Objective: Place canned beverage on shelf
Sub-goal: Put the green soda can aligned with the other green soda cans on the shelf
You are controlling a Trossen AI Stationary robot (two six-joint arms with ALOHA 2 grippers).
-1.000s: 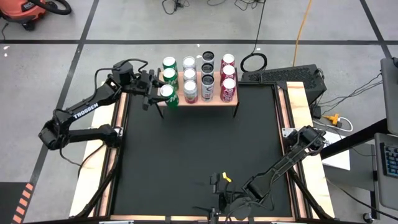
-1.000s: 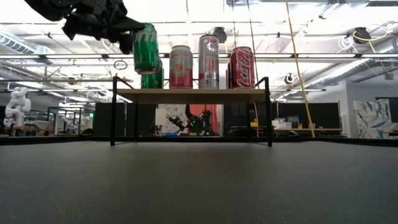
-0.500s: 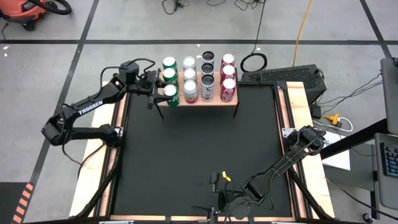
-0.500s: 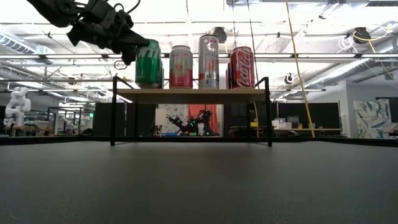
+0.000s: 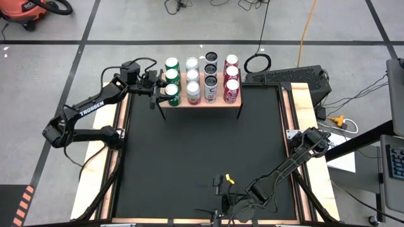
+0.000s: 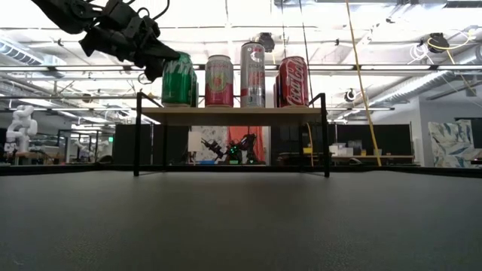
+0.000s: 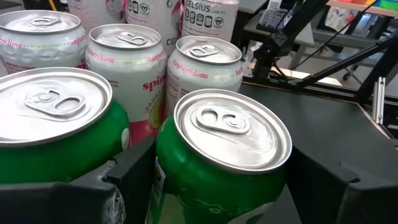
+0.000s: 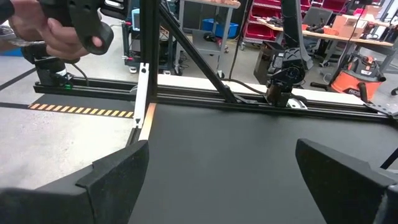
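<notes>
Green can (image 5: pixel 171 91) is seen standing on the shelf (image 5: pixel 214 103) at its near-left corner, upper centre of the high frame, clamped between the left gripper's (image 5: pixel 165 92) fingers (image 7: pixel 124 180). The right gripper (image 5: pixel 222 203) is held low over the worktop (image 5: pixel 202 157), fingers apart.

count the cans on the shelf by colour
green cans: 3, the front one between the left gripper's jaws
white and pink cans: 3
silver cans with dark tops: 3
red cans: 3
total: 12 cans on the shelf
</notes>
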